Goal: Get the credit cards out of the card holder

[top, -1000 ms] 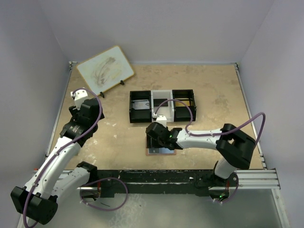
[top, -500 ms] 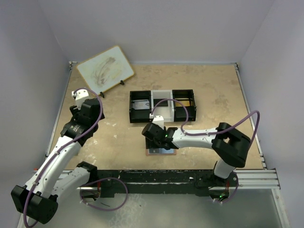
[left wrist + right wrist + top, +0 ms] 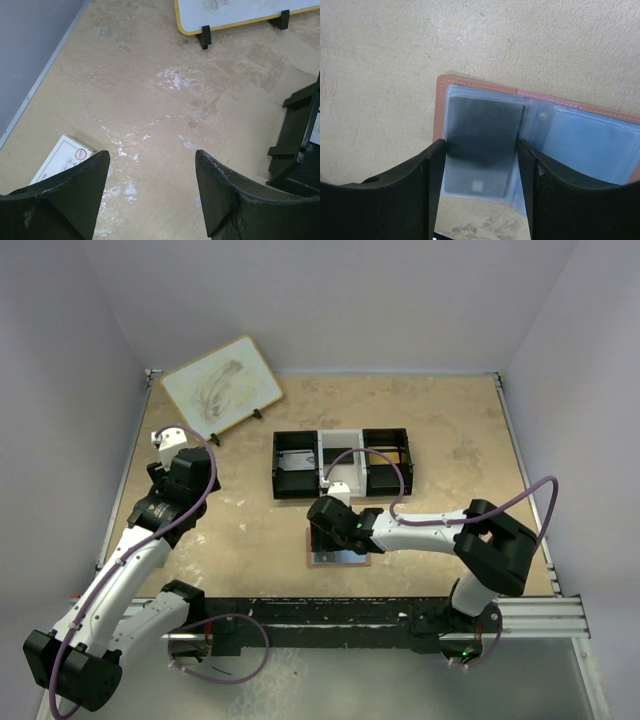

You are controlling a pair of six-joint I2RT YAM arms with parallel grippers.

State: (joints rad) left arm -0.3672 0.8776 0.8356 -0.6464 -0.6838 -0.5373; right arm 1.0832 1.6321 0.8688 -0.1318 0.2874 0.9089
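Leather-brown card holder (image 3: 479, 86) lies open and flat on the worktop (image 3: 450, 430), close to the near edge and about midway along it. On its left page a dark credit card (image 3: 485, 135) sits in the clear blue-tinted sleeve; the right page shows pale blue slots (image 3: 590, 145), and whether these hold cards cannot be told. The right tool (image 3: 481, 145) is down over the left page, one finger against each long side of the dark card; the jaws stand apart at the card's width, but whether they pinch it cannot be told. The three-compartment tray (image 3: 296, 436) sits at the middle of the worktop: a pale flat item lies in its left black compartment, something with a yellow strip in the right one, and the white middle one is partly hidden by a cable. The left tool (image 3: 151, 155) hangs near the left edge, jaws wide and empty, above bare worktop, with a white printed leaflet (image 3: 60, 160) beside its left finger. A white board (image 3: 220, 387) stands at the far left corner.
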